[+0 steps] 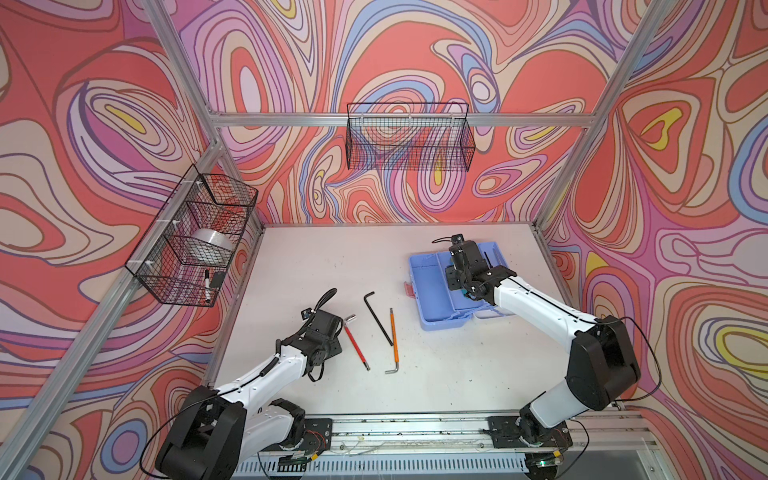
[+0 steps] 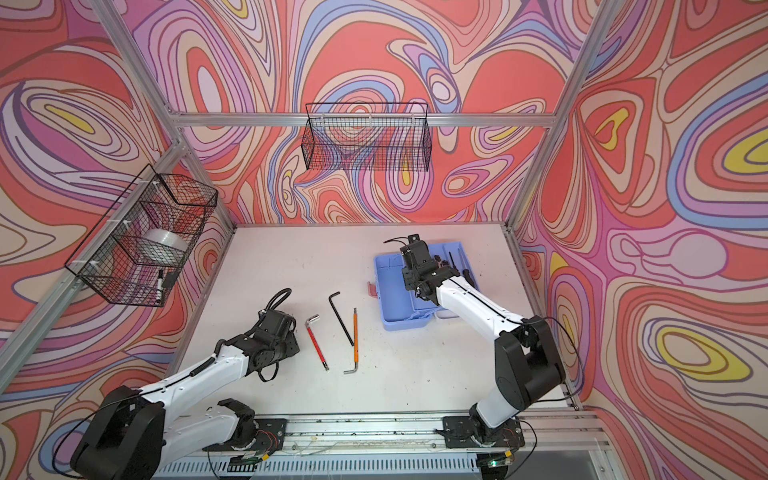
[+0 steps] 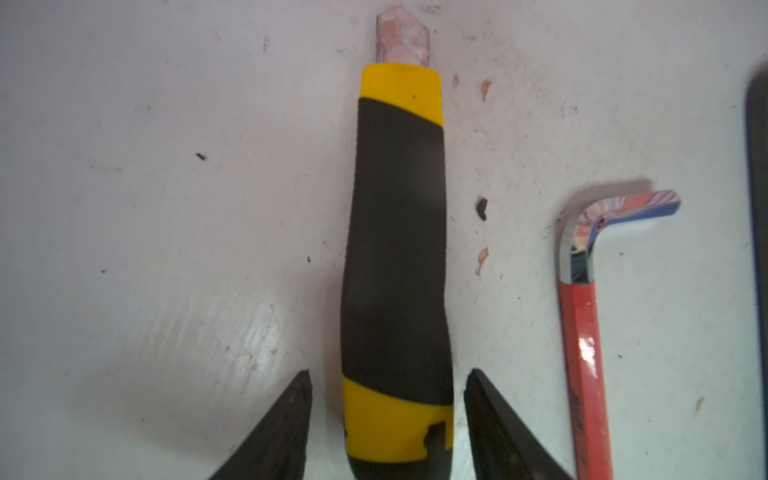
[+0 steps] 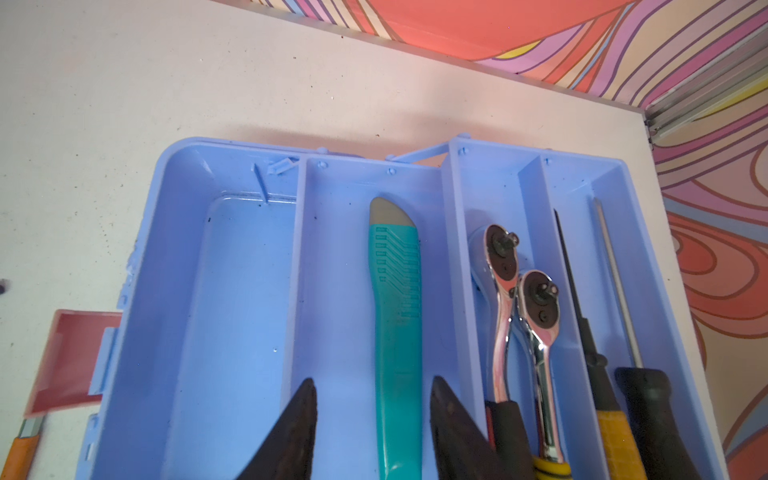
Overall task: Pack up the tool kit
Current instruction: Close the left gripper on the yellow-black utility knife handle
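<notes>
Left pincer (image 3: 390, 372) stands wide astride a yellow-and-black utility knife (image 3: 395, 249) on the counter (image 3: 166, 208), not touching it; farther back at right, the open tool kit (image 4: 232, 291) holds a teal knife (image 4: 397, 311), with the right pincer (image 4: 372, 380) parted above it, untouching

A yellow-and-black plastic utility knife (image 3: 395, 257) lies on the scuffed white table (image 3: 166, 208). Its rear end sits between the black fingers (image 3: 291, 424) of the left pincer (image 3: 390, 371), which stand clear on both sides. Just beside it lies a red-sleeved chrome hex key (image 3: 582, 340).
</notes>
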Motion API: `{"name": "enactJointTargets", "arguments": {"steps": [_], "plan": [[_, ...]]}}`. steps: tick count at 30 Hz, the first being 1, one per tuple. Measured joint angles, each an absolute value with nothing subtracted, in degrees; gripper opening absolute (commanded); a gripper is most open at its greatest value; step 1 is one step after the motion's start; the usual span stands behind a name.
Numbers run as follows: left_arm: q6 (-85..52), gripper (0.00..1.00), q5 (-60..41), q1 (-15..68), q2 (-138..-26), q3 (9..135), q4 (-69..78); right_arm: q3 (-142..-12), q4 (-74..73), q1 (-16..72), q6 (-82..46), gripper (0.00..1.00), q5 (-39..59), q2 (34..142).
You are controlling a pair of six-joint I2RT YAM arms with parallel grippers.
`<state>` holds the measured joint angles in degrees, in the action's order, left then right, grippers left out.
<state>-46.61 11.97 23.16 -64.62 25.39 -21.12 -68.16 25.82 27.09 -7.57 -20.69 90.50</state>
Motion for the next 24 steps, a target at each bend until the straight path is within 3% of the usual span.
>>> {"name": "enactJointTargets", "arguments": {"steps": [13,24], "plan": [[-46.24,0.65,13.02,21.69,-71.96,29.41,-21.06,-68.1,25.67,27.09,-7.57,0.46,-20.29,89.93],[-43.88,0.48,12.23,18.33,-77.49,32.56,-17.23,-67.16,25.47,27.09,-7.55,0.46,-20.36,89.12]]}}
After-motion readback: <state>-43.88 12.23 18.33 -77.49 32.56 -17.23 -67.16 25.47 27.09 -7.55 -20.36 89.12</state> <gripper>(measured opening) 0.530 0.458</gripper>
